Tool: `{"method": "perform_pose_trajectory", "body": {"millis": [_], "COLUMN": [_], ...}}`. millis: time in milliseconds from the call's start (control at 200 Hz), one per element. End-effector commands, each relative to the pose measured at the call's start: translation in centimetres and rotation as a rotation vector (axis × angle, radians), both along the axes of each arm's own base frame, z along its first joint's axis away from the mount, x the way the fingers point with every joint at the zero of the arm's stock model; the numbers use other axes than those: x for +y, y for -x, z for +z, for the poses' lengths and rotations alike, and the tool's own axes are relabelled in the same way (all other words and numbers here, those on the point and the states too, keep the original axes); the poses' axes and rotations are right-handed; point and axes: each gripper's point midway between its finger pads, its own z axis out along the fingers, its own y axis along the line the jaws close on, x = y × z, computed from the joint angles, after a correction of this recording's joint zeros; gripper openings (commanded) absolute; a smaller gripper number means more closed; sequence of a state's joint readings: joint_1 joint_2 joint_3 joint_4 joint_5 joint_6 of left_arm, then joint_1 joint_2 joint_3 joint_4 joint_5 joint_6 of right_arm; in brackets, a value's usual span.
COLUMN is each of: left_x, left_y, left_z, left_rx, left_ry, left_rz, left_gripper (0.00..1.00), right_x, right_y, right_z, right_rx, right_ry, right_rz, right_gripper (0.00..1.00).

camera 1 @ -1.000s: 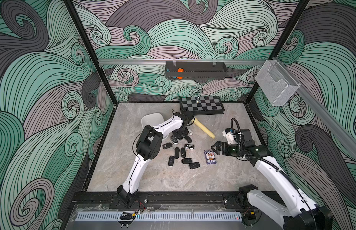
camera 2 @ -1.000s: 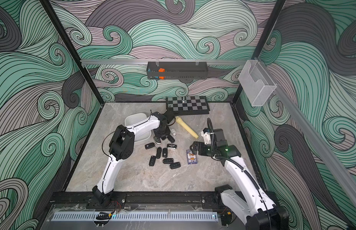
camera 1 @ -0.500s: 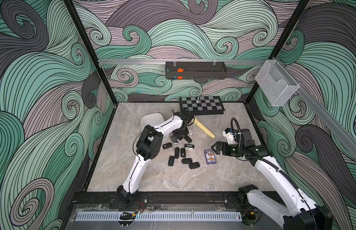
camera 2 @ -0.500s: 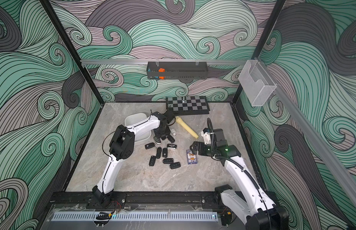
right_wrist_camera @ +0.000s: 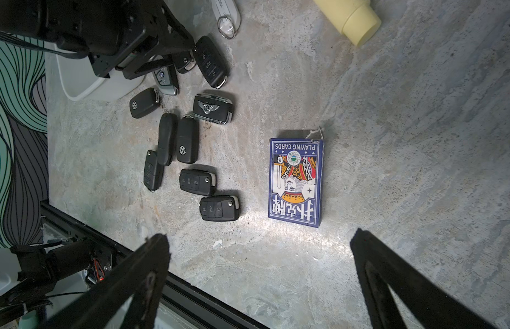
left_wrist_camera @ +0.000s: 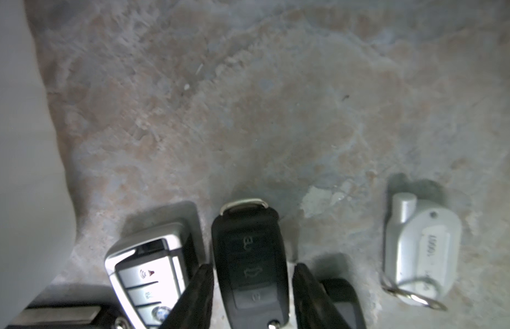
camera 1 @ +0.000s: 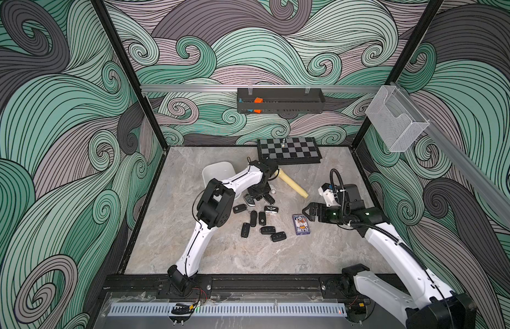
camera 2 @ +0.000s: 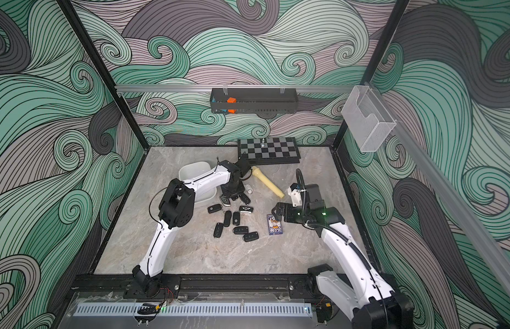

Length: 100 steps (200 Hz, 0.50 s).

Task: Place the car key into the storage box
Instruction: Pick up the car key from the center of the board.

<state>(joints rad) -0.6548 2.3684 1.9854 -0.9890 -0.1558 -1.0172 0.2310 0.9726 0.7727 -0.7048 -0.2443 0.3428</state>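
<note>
Table [camera 1: 248, 256]: flat slab with a mottled grey-tan stone pattern, matte. The left arm [camera 1: 242, 181], white shell with black joints, reaches toward the far middle, tip pointing down.

Key [left_wrist_camera: 251, 256]: black plastic flip fob, oblong with rounded shoulders. It has embossed buttons and a thin chrome loop at one end. It lies flat on the table, outside the box. Left fingers [left_wrist_camera: 195, 299]: dark, wedge-shaped, coarse-faced. One stands on each long side of the key, close against it; I cannot tell whether they actually pinch it. In both top views the left arm hides this key.

Box [camera 1: 216, 171]: smooth white plastic, shallow, rounded corners, open top. It sits near the key, and the left arm crosses above its near part. Between box and key lies a silver fob [left_wrist_camera: 151, 267] with a glossy chrome rim and pale button face. On the key's other side is a dark fob [left_wrist_camera: 343, 296], partly behind a finger. Farther off is a grey tag [left_wrist_camera: 419, 250], matte and rounded, with a wire ring.

Black fobs [camera 1: 259, 222]: a loose scatter nearer the front, some touching.
Card pack [right_wrist_camera: 295, 179]: blue printed carton with a torn flap corner, lying flat, apart from the fobs.
Flashlight [camera 1: 292, 185]: cream cylinder, lying aslant.
Chessboard [camera 1: 289, 149]: flat, checkered, at the back edge.

Right fingers [right_wrist_camera: 145, 284]: black tapered blades, spread wide, holding nothing, above bare table near the card pack.
</note>
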Motion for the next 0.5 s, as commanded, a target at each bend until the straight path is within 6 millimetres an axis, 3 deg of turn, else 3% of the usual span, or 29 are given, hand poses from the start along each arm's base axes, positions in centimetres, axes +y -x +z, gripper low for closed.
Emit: {"method": "perform_pose_trajectory", "body": {"millis": [0,155,265,345,495], "left_x": [0.5,0.7,0.8,0.7,0.3], "left_y": [0.1,0.3,0.6,0.5,0.0], "left_z": [-1.2,-2.0,-2.1,-1.7,0.0], "left_rx": [0.032,0.052,0.061,0.054,0.018], "left_ry": [-0.03,-0.042,-0.043,-0.039,-0.009], "left_rz": [-0.015,-0.024,-0.026,-0.03,-0.041], "left_gripper": [0.46,0.44,0.37,0.31,0.29], "right_x": [0.1,0.1,0.1,0.1,0.2], "right_y": [-0.4,-0.4,-0.4,-0.4,-0.6], "right_z": [0.8,0.8,0.8,0.9,1.0], "right_rx": [-0.028,-0.028,-0.027,-0.026,-0.022], "right_ry": [0.004,0.005,0.005,0.002,-0.003], "right_rz": [0.007,0.007,0.006,0.007,0.006], "right_gripper": [0.99,0.99,0.99,0.99,0.99]}}
